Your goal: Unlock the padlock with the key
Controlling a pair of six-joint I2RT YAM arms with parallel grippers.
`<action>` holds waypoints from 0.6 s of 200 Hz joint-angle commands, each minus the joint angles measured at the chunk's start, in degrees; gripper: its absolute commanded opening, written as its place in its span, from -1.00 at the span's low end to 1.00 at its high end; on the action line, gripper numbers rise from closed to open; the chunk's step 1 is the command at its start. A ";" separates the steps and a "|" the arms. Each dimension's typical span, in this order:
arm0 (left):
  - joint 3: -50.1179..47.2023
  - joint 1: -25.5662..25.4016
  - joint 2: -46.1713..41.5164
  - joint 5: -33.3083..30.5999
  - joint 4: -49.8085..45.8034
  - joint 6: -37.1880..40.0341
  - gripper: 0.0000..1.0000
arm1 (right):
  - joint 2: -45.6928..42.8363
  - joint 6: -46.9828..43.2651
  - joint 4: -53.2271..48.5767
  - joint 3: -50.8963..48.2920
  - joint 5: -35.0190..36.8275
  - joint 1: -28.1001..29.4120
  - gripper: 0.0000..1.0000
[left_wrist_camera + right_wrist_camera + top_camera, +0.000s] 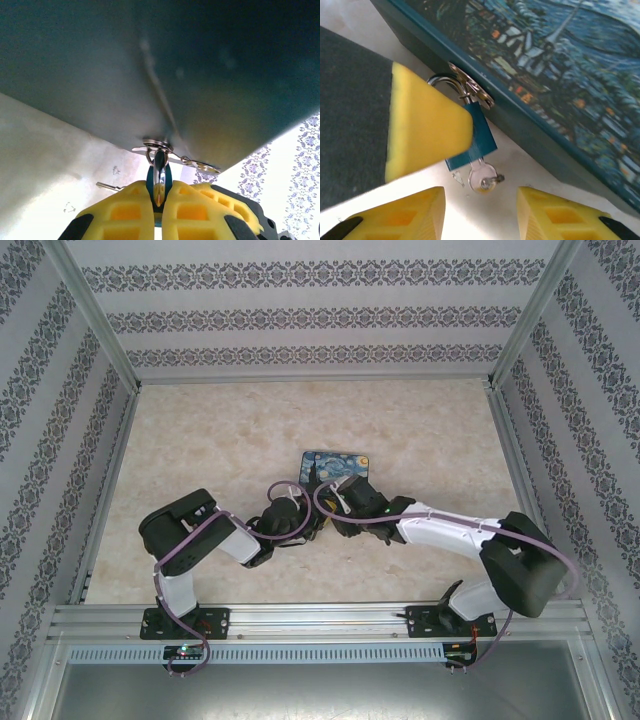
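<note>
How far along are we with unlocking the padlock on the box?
Done: the key sits in the bottom of the padlock. In hand: the left gripper is shut on the padlock body, and the right gripper is open, fingers either side of the key head, not touching it. Left: grip and turn the key; the shackle looks closed through the hasp on the box.

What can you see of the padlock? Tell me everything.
The padlock is small, with a glossy blue body and a thin silvery shackle hooked through the box's metal hasp. It sits by the box's side wall, clamped in the left gripper, one yellow finger partly covering it. The key seems seated in its underside.
</note>
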 commanded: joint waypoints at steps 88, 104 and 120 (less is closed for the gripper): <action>1.13 0.56 -1.43 1.58 0.47 1.15 -1.00 | 4.15 -0.06 1.26 4.89 1.71 0.44 -0.81; 0.98 0.56 -1.26 1.50 0.55 1.13 -1.00 | 3.47 0.69 1.40 5.00 -0.90 -0.15 -1.00; 0.80 0.56 -1.01 1.31 0.87 1.08 -1.00 | 2.51 2.13 1.79 4.38 -4.51 -1.34 -1.00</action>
